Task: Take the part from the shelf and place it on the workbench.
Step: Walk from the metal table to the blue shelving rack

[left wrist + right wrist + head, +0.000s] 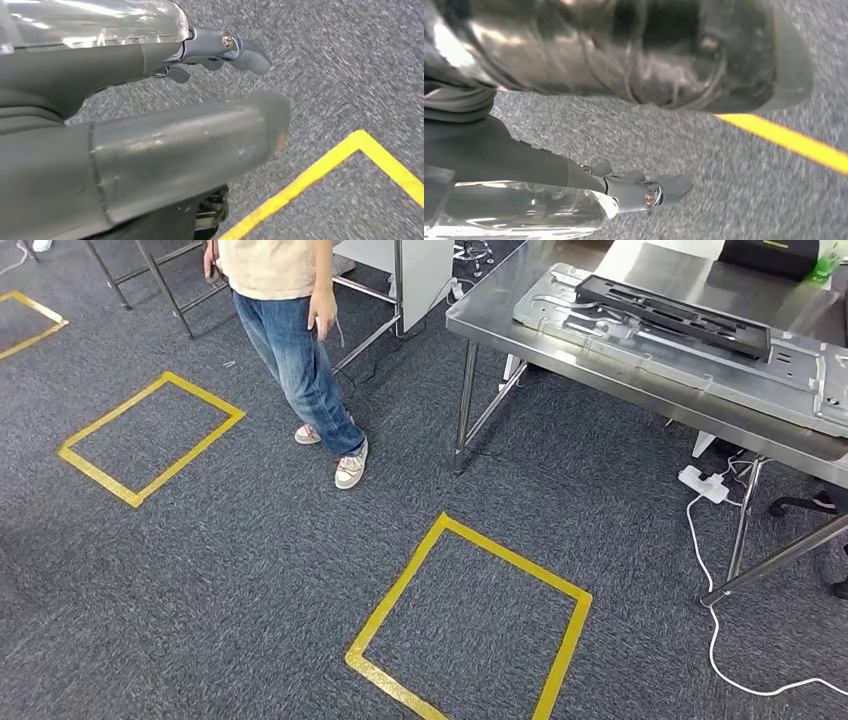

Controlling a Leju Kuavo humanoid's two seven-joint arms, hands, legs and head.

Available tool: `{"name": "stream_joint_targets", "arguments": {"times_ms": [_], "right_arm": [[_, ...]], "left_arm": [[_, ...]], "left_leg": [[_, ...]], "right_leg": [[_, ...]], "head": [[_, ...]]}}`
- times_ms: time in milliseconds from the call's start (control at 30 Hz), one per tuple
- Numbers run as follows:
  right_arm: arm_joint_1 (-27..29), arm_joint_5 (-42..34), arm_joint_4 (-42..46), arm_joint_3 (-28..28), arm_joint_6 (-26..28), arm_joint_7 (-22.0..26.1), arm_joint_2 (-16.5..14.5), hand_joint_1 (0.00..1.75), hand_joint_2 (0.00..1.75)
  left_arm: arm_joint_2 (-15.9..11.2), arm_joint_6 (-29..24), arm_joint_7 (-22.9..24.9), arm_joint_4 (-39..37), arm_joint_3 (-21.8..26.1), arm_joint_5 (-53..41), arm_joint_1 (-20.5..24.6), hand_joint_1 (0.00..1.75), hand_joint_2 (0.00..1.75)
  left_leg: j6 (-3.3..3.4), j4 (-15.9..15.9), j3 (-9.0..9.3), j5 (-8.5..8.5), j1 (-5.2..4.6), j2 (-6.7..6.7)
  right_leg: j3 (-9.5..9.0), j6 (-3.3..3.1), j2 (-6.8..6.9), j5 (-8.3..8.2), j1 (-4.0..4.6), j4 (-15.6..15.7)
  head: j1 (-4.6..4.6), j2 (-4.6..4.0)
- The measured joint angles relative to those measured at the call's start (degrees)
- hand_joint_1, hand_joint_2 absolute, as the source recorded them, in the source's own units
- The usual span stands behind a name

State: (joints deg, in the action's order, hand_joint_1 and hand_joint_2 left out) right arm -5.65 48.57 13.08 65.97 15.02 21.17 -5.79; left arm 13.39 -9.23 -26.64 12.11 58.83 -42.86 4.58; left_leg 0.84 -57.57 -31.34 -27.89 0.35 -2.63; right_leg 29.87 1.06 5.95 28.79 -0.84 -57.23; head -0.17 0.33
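Note:
The steel workbench (pixel 520 315) stands at the upper right of the head view. On it lies a large silver sheet-metal panel (pixel 700 365) with a black frame part (pixel 680 312) resting on top. My left hand (pixel 190 125) hangs over the grey carpet, thumb and fingers (pixel 240 50) stretched out and apart, nothing in it. My right hand (pixel 624 187) also hangs above the carpet with its fingers (pixel 664 185) extended and holds nothing.
A person (pixel 300 350) in jeans stands ahead, left of the bench. Yellow tape squares (pixel 400 585) (pixel 205 395) mark the carpet. A white power strip (pixel 703 483) and cable (pixel 712 630) lie under the bench. Rack legs (pixel 150 280) stand at the far left.

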Motion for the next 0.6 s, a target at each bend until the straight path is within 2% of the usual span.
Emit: {"name": "stream_joint_targets", "arguments": {"times_ms": [33,67,100,133,167,200,233,267,300,333,367,400,433,467,500,533,567,600], "right_arm": [[-0.11,0.21,-0.05,-0.16,0.18,-0.44,-0.17,0.0,0.0],[-0.21,0.42,-0.1,-0.31,0.36,-0.94,-0.33,0.0,0.0],[-0.25,0.61,-0.15,-0.41,0.52,-1.42,-0.45,0.0,0.0],[-0.23,0.79,-0.19,-0.5,0.64,-1.87,-0.51,0.0,0.0],[-0.15,0.92,-0.23,-0.56,0.73,-2.23,-0.54,0.0,0.0],[-0.01,0.99,-0.27,-0.61,0.8,-2.47,-0.55,0.0,0.0],[0.14,1.03,-0.31,-0.65,0.83,-2.67,-0.56,0.0,0.0],[0.26,1.01,-0.36,-0.7,0.85,-2.88,-0.57,0.0,0.0],[0.33,0.98,-0.4,-0.78,0.85,-3.17,-0.61,0.0,0.0],[0.36,0.96,-0.44,-0.86,0.9,-3.57,-0.67,0.0,0.0],[0.37,0.93,-0.49,-0.94,1.01,-4.04,-0.75,0.0,0.0],[0.38,0.91,-0.52,-1.0,1.15,-4.49,-0.85,0.0,0.0],[0.4,0.88,-0.56,-1.04,1.31,-4.83,-0.99,0.0,0.0],[0.41,0.85,-0.59,-1.05,1.43,-4.99,-1.14,0.0,0.0],[0.38,0.81,-0.61,-1.05,1.49,-4.98,-1.31,0.0,0.0],[0.34,0.79,-0.63,-1.07,1.51,-4.8,-1.53,0.0,0.0],[0.27,0.79,-0.63,-1.09,1.53,-4.6,-1.77,0.0,0.0],[0.21,0.84,-0.63,-1.1,1.59,-4.42,-1.98,0.0,0.0]], "left_arm": [[-0.14,-0.02,0.17,0.0,0.05,-0.19,-0.09,0.0,0.0],[-0.29,-0.07,0.42,0.0,0.09,-0.38,-0.19,0.0,0.0],[-0.44,-0.14,0.69,0.0,0.13,-0.59,-0.26,0.0,0.0],[-0.56,-0.24,0.96,0.0,0.15,-0.73,-0.26,0.0,0.0],[-0.67,-0.34,1.17,0.0,0.16,-0.83,-0.26,0.0,0.0],[-0.78,-0.42,1.31,0.0,0.17,-0.9,-0.24,0.0,0.0],[-0.88,-0.5,1.42,0.0,0.18,-0.92,-0.25,0.0,0.0],[-0.98,-0.62,1.56,0.0,0.21,-0.91,-0.27,0.0,0.0],[-1.07,-0.85,1.8,0.0,0.26,-0.86,-0.31,0.0,0.0],[-1.13,-1.2,2.18,0.0,0.33,-0.77,-0.33,0.0,0.0],[-1.19,-1.64,2.65,0.0,0.42,-0.66,-0.34,0.0,0.0],[-1.23,-2.1,3.14,0.0,0.53,-0.57,-0.33,0.0,0.0],[-1.31,-2.53,3.63,0.01,0.64,-0.51,-0.31,0.0,0.0],[-1.39,-2.87,4.07,0.01,0.73,-0.52,-0.32,0.0,0.0],[-1.49,-3.11,4.53,0.02,0.82,-0.59,-0.38,0.0,0.0],[-1.64,-3.25,5.0,0.02,0.9,-0.68,-0.48,0.0,0.0],[-1.77,-3.3,5.42,0.02,0.97,-0.76,-0.6,0.0,0.0],[-1.89,-3.26,5.78,0.02,1.06,-0.81,-0.67,0.0,0.0]], "left_leg": [[0.34,0.08,0.05,0.16,0.09,0.53],[0.7,0.31,0.06,0.37,0.19,1.04],[1.09,0.55,0.1,0.63,0.35,1.53],[1.44,0.75,0.16,0.88,0.51,2.02],[1.67,0.79,0.01,1.02,0.48,2.5],[1.83,0.77,-0.11,1.12,0.42,3.05],[1.89,0.74,-0.18,1.17,0.35,3.69],[1.92,0.69,-0.19,1.19,0.28,4.4],[1.92,0.61,-0.18,1.18,0.23,5.16],[1.88,0.51,-0.13,1.16,0.22,5.96],[1.81,0.4,-0.11,1.12,0.23,6.71],[1.62,0.21,-0.19,1.07,0.15,7.39],[1.33,0.06,-0.37,1.07,0.15,8.05],[0.95,-0.04,-0.61,1.12,0.2,8.63],[0.49,-0.04,-0.84,1.24,0.29,9.26],[0.01,0.03,-1.05,1.38,0.39,9.83],[-0.37,-0.23,-1.26,1.3,0.4,9.42],[-0.68,-1.1,-1.72,0.72,0.33,8.27]], "right_leg": [[-0.1,0.27,0.36,0.05,-0.01,0.05],[-0.14,0.53,0.01,0.45,-0.13,-0.23],[0.22,0.75,-0.98,1.47,-0.28,-1.37],[1.11,0.92,-2.35,3.12,-0.42,-3.63],[2.55,1.03,-3.92,5.15,-0.52,-7.05],[4.32,1.09,-4.91,7.04,-0.55,-10.89],[5.83,1.12,-5.37,8.15,-0.52,-14.06],[6.67,1.11,-5.57,8.12,-0.5,-15.62],[6.51,1.03,-5.7,6.91,-0.49,-14.98],[5.39,0.87,-6.04,4.81,-0.5,-12.27],[3.77,0.63,-7.05,2.59,-0.51,-8.38],[2.24,0.38,-8.44,1.04,-0.56,-4.79],[1.16,0.2,-9.59,0.23,-0.57,-2.24],[0.68,0.04,-10.38,0.14,-0.51,-1.02],[0.59,-0.08,-10.35,0.31,-0.41,-0.81],[0.53,-0.3,-9.71,0.23,-0.42,-0.64],[0.4,-0.62,-9.02,0.07,-0.47,-0.36],[0.25,-1.03,-8.32,-0.09,-0.56,-0.05]], "head": [[-0.01,0.0],[0.02,0.0],[0.03,0.0],[0.05,0.0],[0.08,0.0],[0.08,0.0],[0.08,0.0],[0.08,0.0],[0.08,0.0],[0.08,0.0],[0.08,0.0],[0.08,0.0],[0.08,0.0],[0.07,0.0],[0.07,0.0],[0.06,0.0],[0.06,0.0],[0.02,0.0]]}}
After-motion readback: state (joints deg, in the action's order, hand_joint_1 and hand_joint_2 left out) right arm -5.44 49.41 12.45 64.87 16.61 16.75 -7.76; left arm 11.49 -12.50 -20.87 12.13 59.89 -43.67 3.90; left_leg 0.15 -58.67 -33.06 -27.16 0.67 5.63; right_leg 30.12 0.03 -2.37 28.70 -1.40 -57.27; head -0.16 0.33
